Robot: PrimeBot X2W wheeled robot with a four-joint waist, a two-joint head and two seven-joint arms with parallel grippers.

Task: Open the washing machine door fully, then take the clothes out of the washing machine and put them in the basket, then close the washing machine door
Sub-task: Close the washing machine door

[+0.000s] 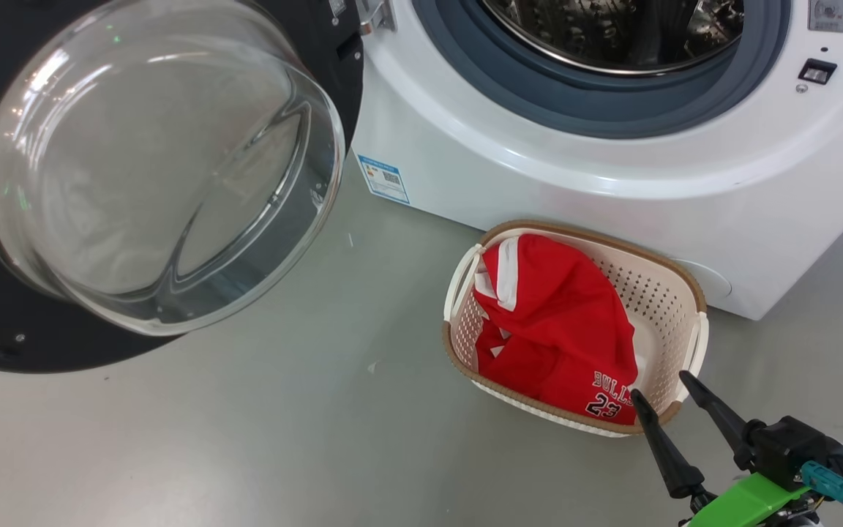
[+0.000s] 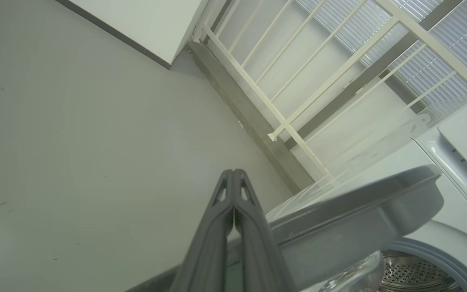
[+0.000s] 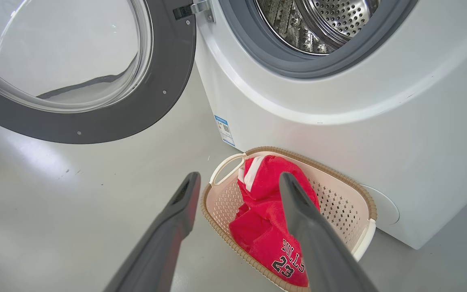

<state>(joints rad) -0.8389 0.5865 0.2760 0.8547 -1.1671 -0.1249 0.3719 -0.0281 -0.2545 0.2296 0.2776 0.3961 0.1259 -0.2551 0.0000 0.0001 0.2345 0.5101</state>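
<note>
The work is looked down on steeply from the head, close in; the washing machine (image 1: 538, 183) is cut off at the top, the open washing machine door (image 1: 158, 161) is crowded into the left, the basket (image 1: 659, 293) is seen from above by the right gripper (image 1: 658, 384); from the right wrist the same machine, door and basket are caught lower and nearer; the left wrist is tilted away, past the door's edge, toward floor (image 2: 75, 142) and a white railing (image 2: 258, 94); the drum (image 1: 612, 29) is shared by all three.

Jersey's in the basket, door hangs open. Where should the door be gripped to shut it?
Likely the door's black ring at its lower-left rim, far from the hinge, approached from the left: the bulging glass is smooth and offers no hold.
</note>
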